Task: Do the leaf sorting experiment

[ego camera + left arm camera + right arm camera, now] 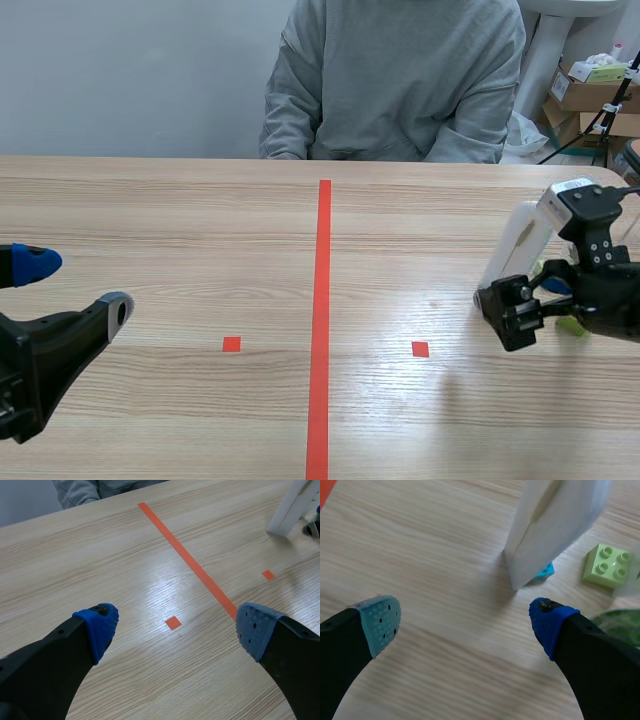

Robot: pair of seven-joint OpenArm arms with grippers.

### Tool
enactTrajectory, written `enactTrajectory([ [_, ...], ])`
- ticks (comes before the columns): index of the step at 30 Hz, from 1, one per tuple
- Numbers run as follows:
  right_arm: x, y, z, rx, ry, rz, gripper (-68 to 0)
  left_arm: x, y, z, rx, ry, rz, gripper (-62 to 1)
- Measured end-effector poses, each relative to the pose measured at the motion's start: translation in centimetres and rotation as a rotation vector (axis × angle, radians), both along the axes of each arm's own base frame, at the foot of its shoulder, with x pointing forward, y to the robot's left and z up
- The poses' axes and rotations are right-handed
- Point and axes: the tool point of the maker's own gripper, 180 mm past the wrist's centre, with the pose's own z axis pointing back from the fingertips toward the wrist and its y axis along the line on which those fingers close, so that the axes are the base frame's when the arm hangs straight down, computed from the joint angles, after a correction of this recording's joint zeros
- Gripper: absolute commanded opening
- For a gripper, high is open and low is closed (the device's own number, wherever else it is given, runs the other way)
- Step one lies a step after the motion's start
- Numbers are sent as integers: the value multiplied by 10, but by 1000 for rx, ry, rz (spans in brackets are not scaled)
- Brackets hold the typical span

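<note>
r gripper [465, 625] fingers wide, empty; white pouch [555, 525] just ahead, green leafy bit [622, 622] beside its blue-pad finger. l gripper [175, 630] wide too, nothing btwn. prob start of sorting: next, r must swing onto the leaf & pinch it flat

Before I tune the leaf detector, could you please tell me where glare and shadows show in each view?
Left wrist view: a pale glare streak on the table ahead of the open left gripper. Right wrist view: no glare, a soft shadow at the foot of the white bag ahead of the open right gripper. Scene view: a pale glare patch on the table right of the red line, a faint shadow beneath the right gripper.
</note>
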Motion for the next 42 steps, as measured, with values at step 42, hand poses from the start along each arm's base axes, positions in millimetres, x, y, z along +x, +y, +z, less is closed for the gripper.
enactTrajectory([
  [42,-87,86,122,-56,-179,491,-150,0,0,0,0,-1,0,-99],
])
